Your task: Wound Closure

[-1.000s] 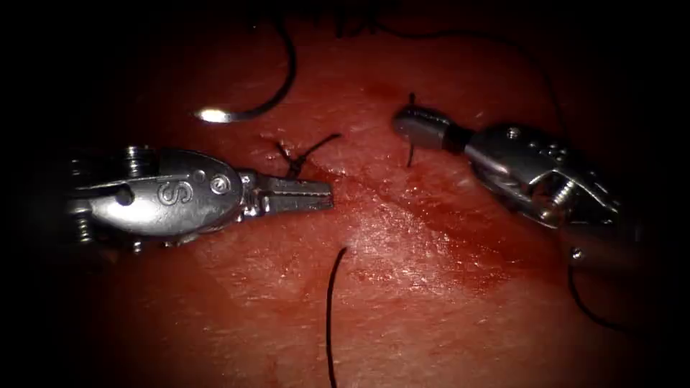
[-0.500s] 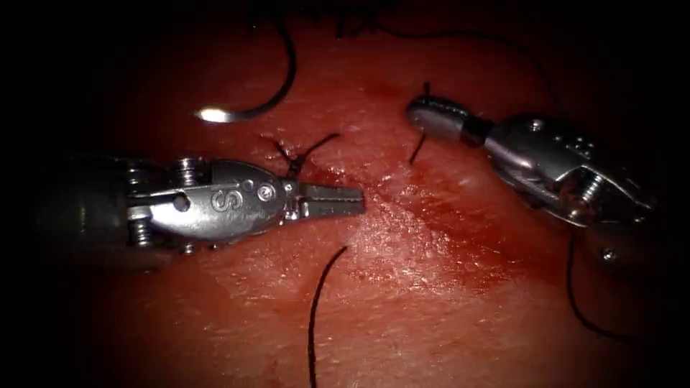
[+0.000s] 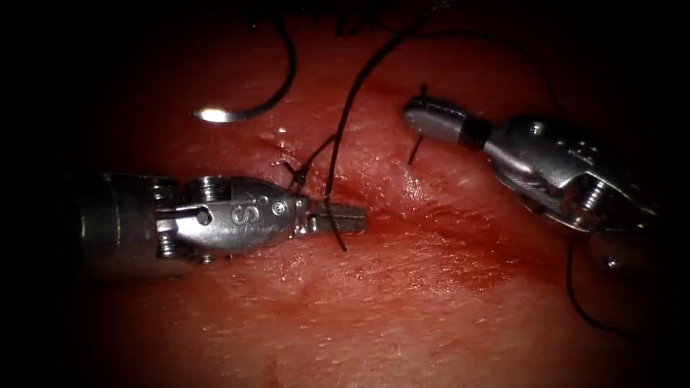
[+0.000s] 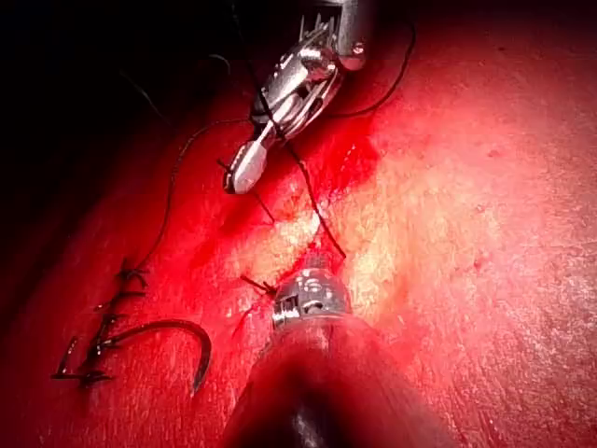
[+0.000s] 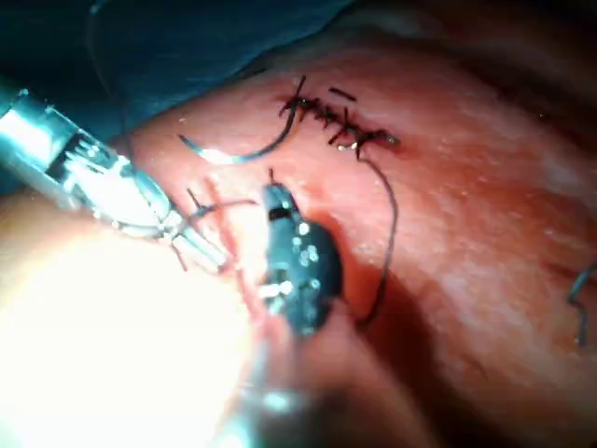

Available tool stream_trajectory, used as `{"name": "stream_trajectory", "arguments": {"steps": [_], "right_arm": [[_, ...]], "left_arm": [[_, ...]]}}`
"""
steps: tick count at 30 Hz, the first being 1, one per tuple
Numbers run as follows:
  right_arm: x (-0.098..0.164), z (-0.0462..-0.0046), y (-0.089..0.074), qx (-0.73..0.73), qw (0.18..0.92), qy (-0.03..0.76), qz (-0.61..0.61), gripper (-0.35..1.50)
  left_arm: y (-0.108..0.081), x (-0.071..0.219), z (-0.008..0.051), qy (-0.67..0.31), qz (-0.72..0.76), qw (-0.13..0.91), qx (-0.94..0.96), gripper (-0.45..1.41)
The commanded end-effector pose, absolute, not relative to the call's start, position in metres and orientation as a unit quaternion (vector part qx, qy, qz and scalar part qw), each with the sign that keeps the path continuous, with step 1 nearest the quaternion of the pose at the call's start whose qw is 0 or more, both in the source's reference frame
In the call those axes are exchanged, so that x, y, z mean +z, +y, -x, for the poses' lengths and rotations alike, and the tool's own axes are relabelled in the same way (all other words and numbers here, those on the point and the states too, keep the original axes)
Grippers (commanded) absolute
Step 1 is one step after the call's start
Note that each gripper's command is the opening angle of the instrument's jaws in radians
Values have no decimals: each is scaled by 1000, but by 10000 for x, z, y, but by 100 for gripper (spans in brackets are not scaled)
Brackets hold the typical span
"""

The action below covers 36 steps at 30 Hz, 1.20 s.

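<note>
while needle (image 3: 251,108) lies free, only the right tool grips thread (image 3: 345,115).

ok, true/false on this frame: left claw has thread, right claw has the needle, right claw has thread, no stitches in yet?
1. The left claw is shut on the thread. False: the thread only lies across its closed jaws.
2. The right claw holds the needle. False: the needle lies loose on the tissue, left of the cut, held by neither tool.
3. The right claw is shut on a short thread end. True.
4. No stitches are in the tissue yet. False: a tied stitch sits right beside the left claw.
</note>
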State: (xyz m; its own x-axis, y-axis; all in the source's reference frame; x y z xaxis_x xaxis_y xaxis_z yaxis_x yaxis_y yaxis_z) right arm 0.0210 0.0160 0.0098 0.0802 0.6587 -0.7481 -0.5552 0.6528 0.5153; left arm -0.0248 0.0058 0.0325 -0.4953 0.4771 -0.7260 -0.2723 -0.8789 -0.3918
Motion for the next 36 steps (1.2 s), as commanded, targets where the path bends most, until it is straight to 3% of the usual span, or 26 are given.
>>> {"name": "stream_trajectory", "arguments": {"steps": [1, 19, 23, 25, 28, 31, 36], "right_arm": [[102, -215, 158, 412, 733, 539, -47, -35], [91, -223, 160, 408, 732, 544, -47, -35], [90, -220, 167, 409, 729, 547, -47, 81], [85, -216, 174, 410, 725, 551, -50, 126], [71, -202, 185, 392, 729, 560, -39, 140], [54, -190, 191, 381, 730, 566, -36, 138], [39, -184, 194, 365, 738, 567, -32, 138]], "left_arm": [[56, 329, 252, -114, 452, 217, 857, -25], [55, 328, 251, -119, 453, 215, 857, -23], [58, 322, 246, -124, 455, 213, 856, -21], [62, 315, 242, -130, 455, 212, 855, -21], [74, 293, 228, -125, 465, 222, 848, -11], [84, 266, 216, -128, 475, 233, 839, 12], [91, 240, 210, -135, 486, 241, 829, 29]]}}
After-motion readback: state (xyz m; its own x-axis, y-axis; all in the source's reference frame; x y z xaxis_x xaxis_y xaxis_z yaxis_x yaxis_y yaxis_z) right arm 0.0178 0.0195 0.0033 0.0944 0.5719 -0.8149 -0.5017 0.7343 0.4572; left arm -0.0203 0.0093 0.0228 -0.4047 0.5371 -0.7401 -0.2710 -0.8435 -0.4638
